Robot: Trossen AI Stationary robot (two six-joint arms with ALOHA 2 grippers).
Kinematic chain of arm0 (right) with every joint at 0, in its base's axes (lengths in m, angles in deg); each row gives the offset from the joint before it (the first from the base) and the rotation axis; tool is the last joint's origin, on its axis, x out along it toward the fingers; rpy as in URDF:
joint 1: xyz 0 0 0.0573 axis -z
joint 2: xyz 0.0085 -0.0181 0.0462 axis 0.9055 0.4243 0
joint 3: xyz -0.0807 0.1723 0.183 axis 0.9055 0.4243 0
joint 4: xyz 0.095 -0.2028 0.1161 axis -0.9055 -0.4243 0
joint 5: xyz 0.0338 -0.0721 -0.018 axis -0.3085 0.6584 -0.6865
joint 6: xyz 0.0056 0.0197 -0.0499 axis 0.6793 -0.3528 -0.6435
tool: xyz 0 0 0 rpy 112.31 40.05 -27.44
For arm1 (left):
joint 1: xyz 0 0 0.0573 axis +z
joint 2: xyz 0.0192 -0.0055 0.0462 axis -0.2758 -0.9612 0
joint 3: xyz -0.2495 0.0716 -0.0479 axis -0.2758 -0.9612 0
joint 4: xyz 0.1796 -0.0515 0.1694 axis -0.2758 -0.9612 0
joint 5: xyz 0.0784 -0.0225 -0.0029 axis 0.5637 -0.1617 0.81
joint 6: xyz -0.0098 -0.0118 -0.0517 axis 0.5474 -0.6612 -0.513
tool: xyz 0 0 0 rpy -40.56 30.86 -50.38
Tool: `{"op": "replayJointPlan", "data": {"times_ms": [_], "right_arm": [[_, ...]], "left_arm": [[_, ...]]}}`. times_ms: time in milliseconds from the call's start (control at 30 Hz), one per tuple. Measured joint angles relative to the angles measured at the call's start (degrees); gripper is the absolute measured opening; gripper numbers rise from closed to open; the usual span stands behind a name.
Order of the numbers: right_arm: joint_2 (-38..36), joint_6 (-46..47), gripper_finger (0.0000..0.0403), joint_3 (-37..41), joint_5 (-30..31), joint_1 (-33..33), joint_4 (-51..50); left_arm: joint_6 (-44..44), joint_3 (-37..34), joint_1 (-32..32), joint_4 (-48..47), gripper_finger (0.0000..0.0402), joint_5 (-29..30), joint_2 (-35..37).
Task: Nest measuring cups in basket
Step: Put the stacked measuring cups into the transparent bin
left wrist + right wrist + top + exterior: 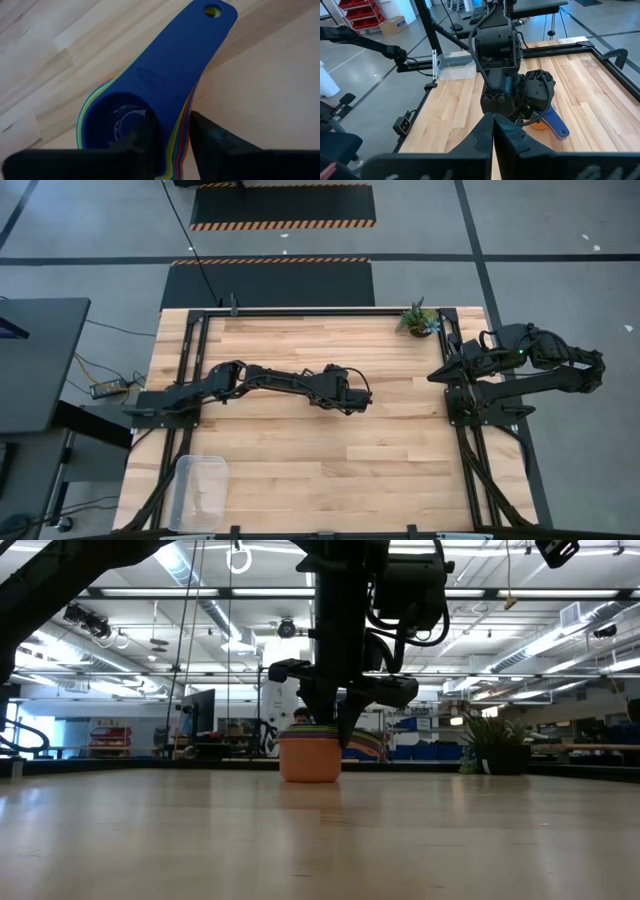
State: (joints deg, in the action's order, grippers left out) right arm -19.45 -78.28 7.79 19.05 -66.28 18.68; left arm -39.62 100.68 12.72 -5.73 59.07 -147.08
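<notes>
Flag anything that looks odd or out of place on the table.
Nothing spilled or damaged. The measuring cups sit nested mid-table under the left gripper, whose fingers straddle the stack's rim, while the basket sits far off at a corner.

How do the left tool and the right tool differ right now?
The left tool is out over mid-table, closed on the rim of the nested cup stack; the right tool waits at the table's right edge, shut on nothing. The left arm is stretched out, the right folded back. Both are dark two-finger tools.

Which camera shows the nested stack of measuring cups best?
The left wrist view: the nested stack of plastic measuring cups fills it, dark blue on top. The low view shows the stack's side; the high view hides it; the right wrist view glimpses a handle.
</notes>
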Motion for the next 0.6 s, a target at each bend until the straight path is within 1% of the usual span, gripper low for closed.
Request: {"op": "replayJointPlan", "data": {"times_ms": [233,600], "right_arm": [[0.0,0.0,0.0017,0.0,0.0,0.0,0.0],[0.0,0.0,0.0017,0.0,0.0,0.0,0.0]], "left_arm": [[0.0,0.1,0.0,0.0,0.0078,-0.3,0.1],[0.1,0.1,0.0,-0.1,0.0077,-0.4,0.2]]}}
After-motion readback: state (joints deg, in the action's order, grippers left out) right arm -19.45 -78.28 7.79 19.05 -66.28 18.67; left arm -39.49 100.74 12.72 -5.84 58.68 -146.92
